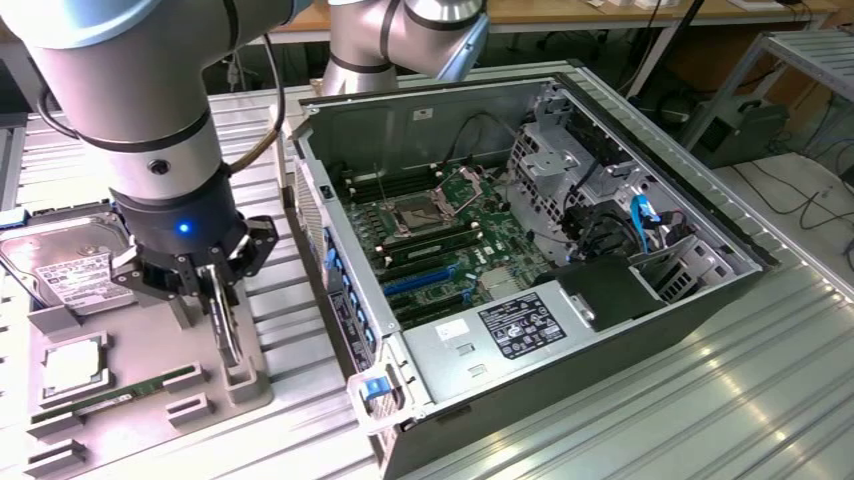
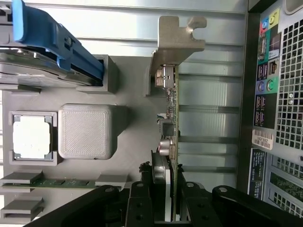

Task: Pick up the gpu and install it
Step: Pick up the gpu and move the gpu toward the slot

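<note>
The gpu (image 1: 230,338) is held on edge in my gripper over the grey parts tray (image 1: 160,345), at the exterior view's left of the open computer case (image 1: 534,250). In the wrist view the gpu (image 2: 171,113) appears edge-on as a thin card, and its silver end bracket (image 2: 177,40) points away from the camera. My gripper (image 1: 222,312) comes straight down onto the card. My gripper (image 2: 166,196) has one black finger on each face of the card and is shut on it. The card's lower edge is clear above the tray holder.
On the tray lie a silver hard drive (image 1: 67,265), a processor chip (image 1: 74,365) and a green memory stick (image 1: 114,395). A raised grey block (image 2: 85,130) stands beside the gpu slot. The case's rear panel (image 2: 279,94) is close alongside. The motherboard (image 1: 441,245) lies exposed inside.
</note>
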